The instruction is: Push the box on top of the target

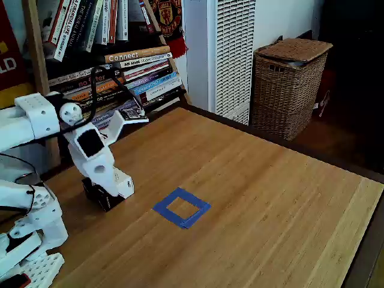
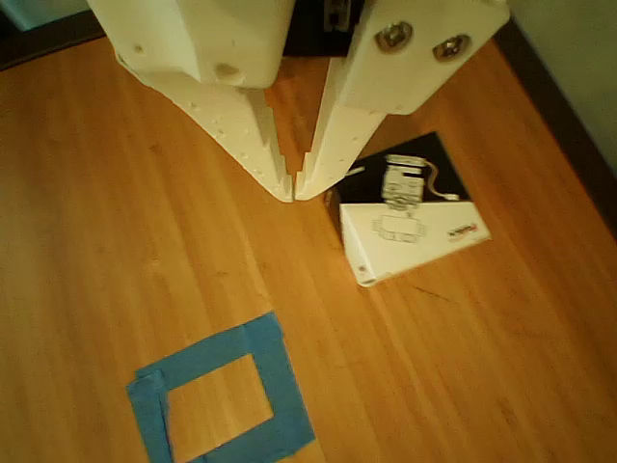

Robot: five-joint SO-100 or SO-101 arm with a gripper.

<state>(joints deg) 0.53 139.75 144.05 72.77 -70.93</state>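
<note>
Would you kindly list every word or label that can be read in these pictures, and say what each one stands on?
"Connect": spine of a stacked book on the shelf.
"LD": red banner at the fixed view's left edge.
Other book spines: too blurred to read.
The box: drawings and a small red mark, unreadable.

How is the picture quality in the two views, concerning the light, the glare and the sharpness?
Fixed view: daylight brightens the wooden table; the right background is dark; the hollow blue tape square is sharp. Other view: warm tint, slightly soft; the white two-finger gripper, fingertips together, looks overexposed; the small black box with white printed top is readable but blurred.
</note>
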